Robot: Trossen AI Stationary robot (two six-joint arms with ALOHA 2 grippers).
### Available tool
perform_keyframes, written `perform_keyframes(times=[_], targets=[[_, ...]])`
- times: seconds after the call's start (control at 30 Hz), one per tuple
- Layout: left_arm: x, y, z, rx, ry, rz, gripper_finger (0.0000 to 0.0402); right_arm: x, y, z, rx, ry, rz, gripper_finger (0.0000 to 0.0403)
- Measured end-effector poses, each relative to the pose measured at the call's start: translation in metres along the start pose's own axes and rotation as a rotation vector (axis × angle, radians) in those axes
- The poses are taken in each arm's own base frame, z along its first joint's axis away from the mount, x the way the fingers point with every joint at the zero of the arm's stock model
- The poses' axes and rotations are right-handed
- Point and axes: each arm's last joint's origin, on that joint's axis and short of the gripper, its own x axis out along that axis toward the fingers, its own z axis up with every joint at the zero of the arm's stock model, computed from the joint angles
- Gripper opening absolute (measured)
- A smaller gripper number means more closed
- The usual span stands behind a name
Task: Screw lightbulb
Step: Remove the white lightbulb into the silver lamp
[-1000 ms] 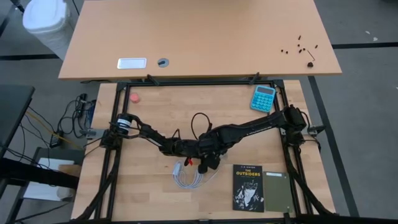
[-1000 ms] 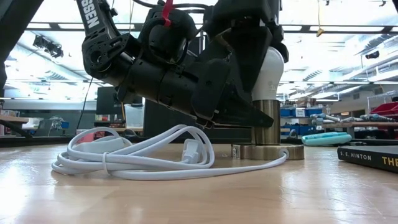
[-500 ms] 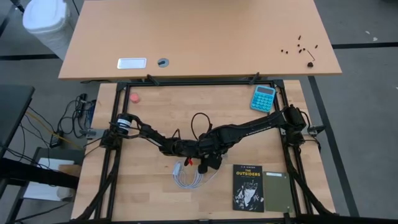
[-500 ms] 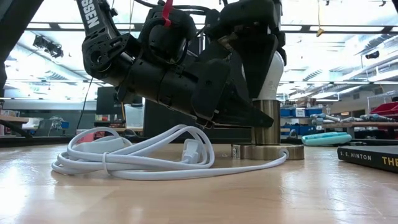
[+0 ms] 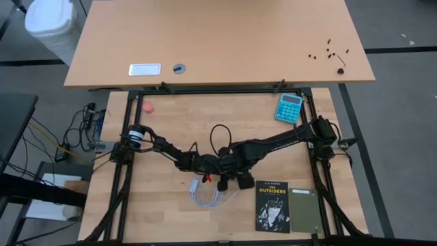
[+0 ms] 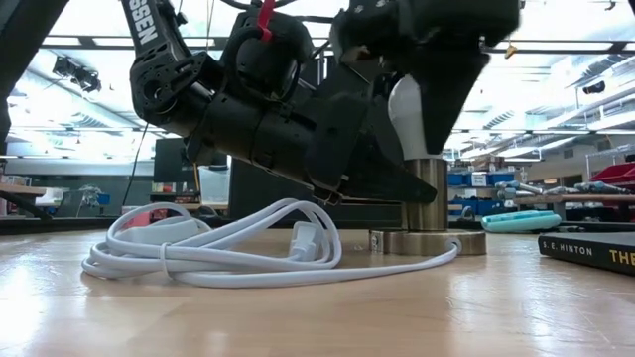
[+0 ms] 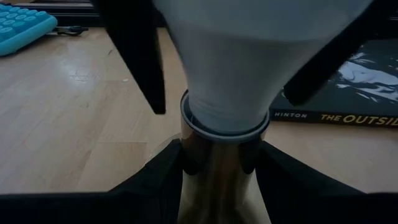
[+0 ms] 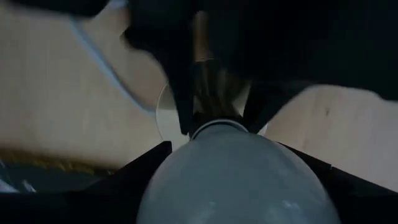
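Observation:
The white lightbulb (image 6: 407, 117) stands upright with its base in the silvery socket's metal stem (image 6: 429, 193), whose round foot (image 6: 427, 241) rests on the table. My left gripper (image 5: 216, 166) reaches in low from the table's left and is shut on the stem. My right gripper (image 5: 231, 178) comes down from above and is shut on the bulb's glass. The bulb's screw base is hidden inside the stem. The white cable (image 6: 218, 248) lies coiled beside the socket. My left gripper pinches the socket's metal stem (image 7: 217, 155) between its two fingers (image 7: 158, 177), just under the bulb. The fingers come at it nearly level, slanting down from the table's left. The socket stands upright, foot on the table. My right gripper pinches the bulb's wide glass part (image 8: 233, 177) between its two fingers (image 7: 140, 59), one on each side. The fingers point down from above. The bulb stands upright with its narrow end (image 7: 227, 121) in the socket's stem.
A black book (image 5: 273, 205) and a green notebook (image 5: 304, 209) lie just right of the grippers near the front edge. A blue calculator (image 5: 289, 107) sits at the far right. A small red object (image 5: 147, 107) lies at the far left.
My right gripper has turned about the bulb's upright axis, its body swinging toward the table's right, and it shows blurred in the low view. The bulb stays upright in the socket. My left gripper and the socket have kept still.

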Motion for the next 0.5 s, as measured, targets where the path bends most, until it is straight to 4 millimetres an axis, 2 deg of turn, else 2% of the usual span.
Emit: perform_keyframes(times=[0.23,0.4,0.5], targets=[[0.0000,-0.0001,0.0000,0.009,0.000,-0.003,0.0178,-0.0001,0.0079,-0.0015,-0.370,0.008,-0.033,0.0253],[-0.0001,-0.0002,-0.0002,0.025,0.000,0.001,0.0178,0.0000,0.0064,-0.0025,-0.658,0.036,-0.088,0.0276],[-0.0002,-0.0001,-0.0004,0.028,0.001,0.006,0.0178,-0.0006,0.0050,-0.0025,-0.731,0.051,-0.135,0.0284]])
